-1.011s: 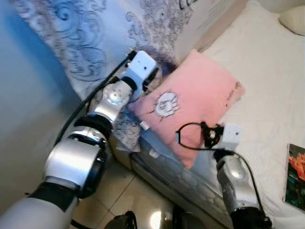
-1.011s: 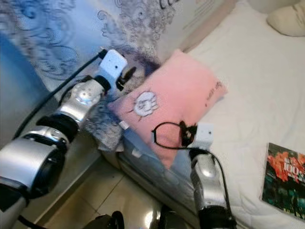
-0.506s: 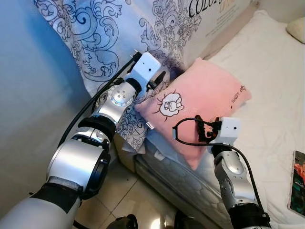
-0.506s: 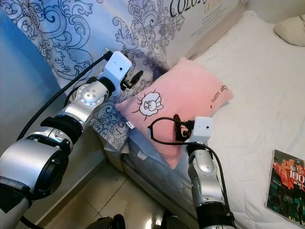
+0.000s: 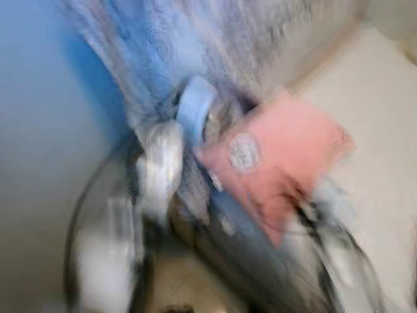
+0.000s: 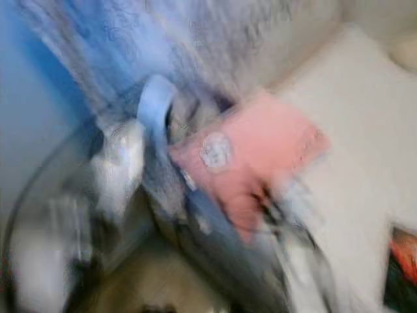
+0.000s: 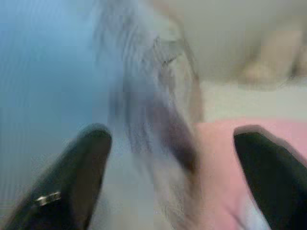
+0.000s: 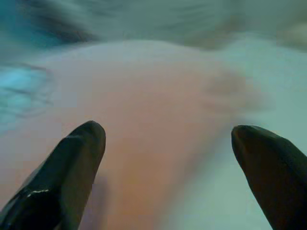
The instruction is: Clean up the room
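Both eye views are heavily smeared by motion. A pink pillow [image 5: 280, 156] with a small white drawing lies at the corner of the white bed [image 5: 371, 98], against a blue-and-white patterned cloth [image 5: 215, 52]. My left gripper [image 7: 172, 182] is open, its two black fingers apart at the pillow's edge, where the pillow [image 7: 225, 158] meets the patterned cloth. My right gripper [image 8: 168, 177] is open too, its fingers spread just over the pillow's pink face [image 8: 144, 120]. Neither holds anything.
A blue wall [image 5: 45, 130] stands on the left. Tiled floor [image 5: 182, 287] shows below the bed's corner. A red-and-dark book [image 6: 401, 267] lies on the mattress at the far right.
The whole picture has gone blurred and shifted, so the camera is moving. Both arms still reach to the pillow, which stays at the bed's corner.
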Controlling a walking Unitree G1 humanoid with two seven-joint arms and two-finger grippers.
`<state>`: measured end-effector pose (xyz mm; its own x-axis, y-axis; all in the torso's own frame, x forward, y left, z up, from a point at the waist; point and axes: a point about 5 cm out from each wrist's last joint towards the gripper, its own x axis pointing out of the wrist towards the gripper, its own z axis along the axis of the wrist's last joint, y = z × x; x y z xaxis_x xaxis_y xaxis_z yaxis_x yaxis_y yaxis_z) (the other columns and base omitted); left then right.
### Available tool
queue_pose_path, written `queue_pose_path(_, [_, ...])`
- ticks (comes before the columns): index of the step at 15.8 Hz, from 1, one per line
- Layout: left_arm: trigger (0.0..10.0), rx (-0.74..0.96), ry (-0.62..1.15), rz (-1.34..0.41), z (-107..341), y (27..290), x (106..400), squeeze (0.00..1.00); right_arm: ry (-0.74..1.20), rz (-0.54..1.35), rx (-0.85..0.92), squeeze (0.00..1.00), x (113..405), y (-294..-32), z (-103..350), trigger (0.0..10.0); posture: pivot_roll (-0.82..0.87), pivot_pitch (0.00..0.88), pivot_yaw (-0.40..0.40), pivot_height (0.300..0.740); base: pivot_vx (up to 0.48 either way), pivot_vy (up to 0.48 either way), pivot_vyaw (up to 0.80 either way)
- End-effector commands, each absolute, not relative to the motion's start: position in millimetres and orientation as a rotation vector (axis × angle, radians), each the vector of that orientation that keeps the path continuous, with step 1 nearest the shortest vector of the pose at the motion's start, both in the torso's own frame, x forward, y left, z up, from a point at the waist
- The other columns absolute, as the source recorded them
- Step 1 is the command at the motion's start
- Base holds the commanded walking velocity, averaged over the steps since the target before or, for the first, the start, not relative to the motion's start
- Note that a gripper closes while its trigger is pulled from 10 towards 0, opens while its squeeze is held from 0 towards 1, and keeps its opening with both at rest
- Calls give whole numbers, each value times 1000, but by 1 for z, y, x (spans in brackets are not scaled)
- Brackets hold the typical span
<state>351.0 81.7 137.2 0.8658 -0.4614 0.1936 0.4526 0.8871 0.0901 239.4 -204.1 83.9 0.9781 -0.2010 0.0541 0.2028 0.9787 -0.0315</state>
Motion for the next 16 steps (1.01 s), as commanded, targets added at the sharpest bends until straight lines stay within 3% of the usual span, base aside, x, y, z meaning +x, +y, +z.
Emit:
queue_pose_path(1, [10000,-2,-226,-492,145,80,352,0,-163,-240,-79,1000,244,-210,108,10000,47,0,17,740,0,0,0])
queue_pose_path(2, [10000,-5,-215,-512,142,77,350,0,-152,-227,-100,1000,244,-207,108,10000,50,0,12,740,0,0,0])
queue_pose_path(3, [10000,-18,-201,-527,138,75,346,0,-148,-227,-136,43,240,-206,109,10000,52,0,11,740,0,0,0])
queue_pose_path(6, [10000,-68,-161,-541,132,80,311,0,-154,-295,-208,0,215,-208,115,10000,76,0,4,740,0,0,0])
queue_pose_path(9, [10000,-54,-157,-565,131,83,312,0,-124,-299,-187,0,225,-208,110,10000,84,0,14,740,0,-320,0])
queue_pose_path(16, [10000,-4,-80,-550,123,91,313,0,-92,-219,-129,0,242,-194,104,10000,83,0,21,740,0,-411,-588])
